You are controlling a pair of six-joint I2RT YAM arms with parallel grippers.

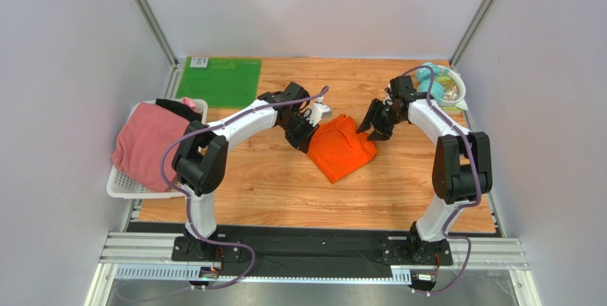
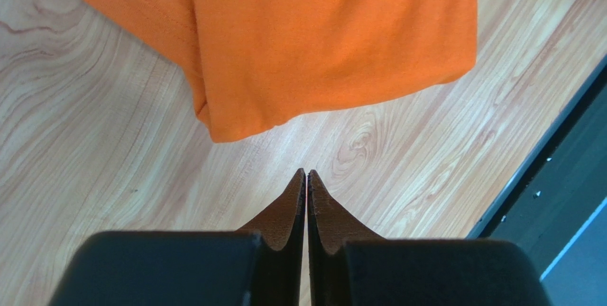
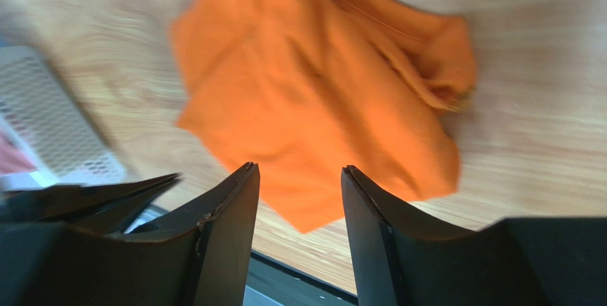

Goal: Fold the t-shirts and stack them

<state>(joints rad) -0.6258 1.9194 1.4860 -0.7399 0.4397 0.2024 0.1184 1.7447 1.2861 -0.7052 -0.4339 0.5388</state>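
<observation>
While the roughly folded orange t-shirt lay mid-way across the wooden surface, it sat between the two arms. The left jaws were clenched together on nothing, tips just short of its corner. The right jaws stood parted and empty by its opposite edge. A pink t-shirt draped a white basket at left.

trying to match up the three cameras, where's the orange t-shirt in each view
top external: the orange t-shirt lies mid-table, slightly right of centre.
left wrist: it fills the top of the picture, cut off by the upper edge.
right wrist: blurred, upper middle of the picture.
shared landmark: the wooden table top under the shirt shows in all three views.
</observation>
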